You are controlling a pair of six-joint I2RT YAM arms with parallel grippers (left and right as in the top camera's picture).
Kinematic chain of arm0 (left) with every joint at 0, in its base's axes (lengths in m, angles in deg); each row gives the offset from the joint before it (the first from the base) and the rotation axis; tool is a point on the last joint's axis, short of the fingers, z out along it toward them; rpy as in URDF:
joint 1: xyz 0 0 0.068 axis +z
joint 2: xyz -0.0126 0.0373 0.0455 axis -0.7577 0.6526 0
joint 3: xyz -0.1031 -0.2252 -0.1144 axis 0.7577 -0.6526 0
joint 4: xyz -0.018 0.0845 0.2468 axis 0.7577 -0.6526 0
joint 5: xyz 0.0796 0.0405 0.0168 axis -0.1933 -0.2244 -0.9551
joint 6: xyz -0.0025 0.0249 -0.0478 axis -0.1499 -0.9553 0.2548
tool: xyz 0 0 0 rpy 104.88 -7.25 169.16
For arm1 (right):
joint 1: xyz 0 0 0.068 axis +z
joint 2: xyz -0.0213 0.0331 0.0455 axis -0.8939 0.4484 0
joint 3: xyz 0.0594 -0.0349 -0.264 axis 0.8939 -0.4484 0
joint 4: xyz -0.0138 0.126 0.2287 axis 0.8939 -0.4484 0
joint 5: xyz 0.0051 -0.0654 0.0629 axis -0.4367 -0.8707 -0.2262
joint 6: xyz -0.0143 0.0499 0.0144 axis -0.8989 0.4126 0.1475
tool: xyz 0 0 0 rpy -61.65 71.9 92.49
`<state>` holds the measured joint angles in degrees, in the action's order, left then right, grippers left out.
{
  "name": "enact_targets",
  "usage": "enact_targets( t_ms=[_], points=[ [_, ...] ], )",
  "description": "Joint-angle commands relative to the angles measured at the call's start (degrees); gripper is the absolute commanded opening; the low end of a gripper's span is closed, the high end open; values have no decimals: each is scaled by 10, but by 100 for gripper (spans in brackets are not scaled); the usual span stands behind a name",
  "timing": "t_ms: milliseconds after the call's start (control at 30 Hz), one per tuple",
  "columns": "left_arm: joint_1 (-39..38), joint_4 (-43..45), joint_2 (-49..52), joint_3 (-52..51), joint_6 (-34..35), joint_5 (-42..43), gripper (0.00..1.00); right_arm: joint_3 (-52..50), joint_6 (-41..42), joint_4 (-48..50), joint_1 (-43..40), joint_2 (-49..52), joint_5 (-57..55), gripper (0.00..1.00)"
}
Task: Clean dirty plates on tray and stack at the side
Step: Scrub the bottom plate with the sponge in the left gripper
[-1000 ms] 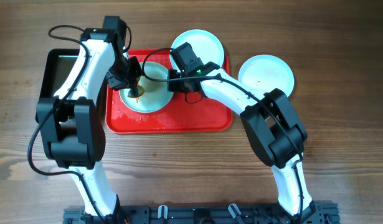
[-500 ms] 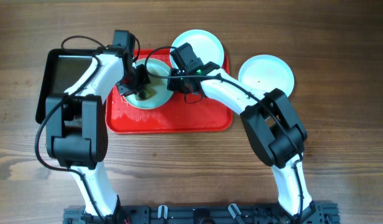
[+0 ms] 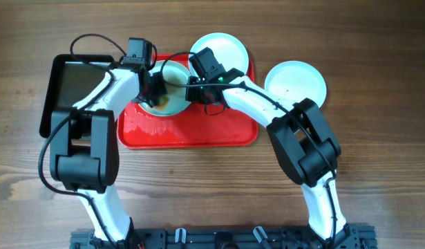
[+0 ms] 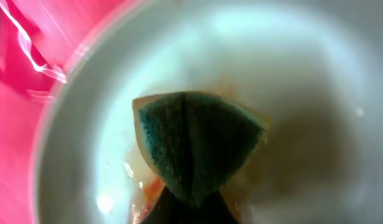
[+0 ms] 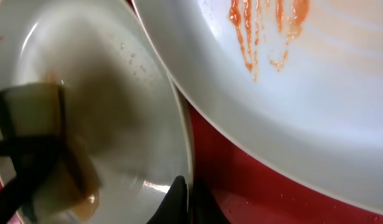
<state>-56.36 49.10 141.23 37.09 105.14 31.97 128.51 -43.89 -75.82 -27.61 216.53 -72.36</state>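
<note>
Two of my grippers meet on one plate. My left gripper (image 4: 188, 210) is clamped on a folded sponge (image 4: 194, 146). The sponge's green scouring face is turned outward, with a yellow edge showing. I press it onto the wet floor of the left plate (image 4: 303, 74). A thin orange-red smear and a few water beads sit just beside the sponge's lower left corner. Left of that plate, my wrist view shows the glossy red of the tray (image 4: 17, 124) on which it lies.

My right gripper (image 5: 184, 202) is at the same plate's right rim. Its dark fingers are closed on that rim, which runs in between them. From this camera the sponge is a blurred dark and cream lump across the plate's floor, with a brownish-orange pool under it.

Just past my right gripper lies the back plate (image 5: 291, 93), with orange-red sauce streaks running down its floor. Its rim comes close to the left plate's edge, but I cannot tell whether the two touch. From overhead it sits at the tray's far right corner, with its rim reaching over the tray's edge.

Farther right, off the tray, the side plate (image 3: 296, 81) rests on the wooden table (image 3: 378, 69), near the tray's right edge but apart from it. On the opposite side, a black pan (image 3: 67, 83) lies beside the tray's left side, partly under my left arm.
</note>
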Motion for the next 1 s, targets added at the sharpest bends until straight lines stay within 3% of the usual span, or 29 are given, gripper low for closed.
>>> enact_targets(
  t_ms=[0,133,333,467,567,733,900,967],
  points=[
    [7,46,27,-17,-15,-128,4,5,-12,-11,-3,15,-6,4],
    [5,27,27,-17,-33,-111,4,5,-12,-10,-3,15,-6,4],
    [5,-48,27,-17,-120,146,4,5,-14,-11,-3,15,9,4],
    [5,-19,27,-17,-118,218,4,5,-18,-11,-3,15,16,4],
    [5,35,27,-17,-100,212,4,5,-20,-15,-3,15,16,4],
    [5,78,27,-17,-20,71,4,5,-24,-15,-3,15,16,4],
    [5,11,27,-16,126,-120,4,5,-24,-11,-3,15,16,4],
    [5,-23,27,-16,139,-134,4,5,-24,-11,-3,15,16,4]
  ],
)
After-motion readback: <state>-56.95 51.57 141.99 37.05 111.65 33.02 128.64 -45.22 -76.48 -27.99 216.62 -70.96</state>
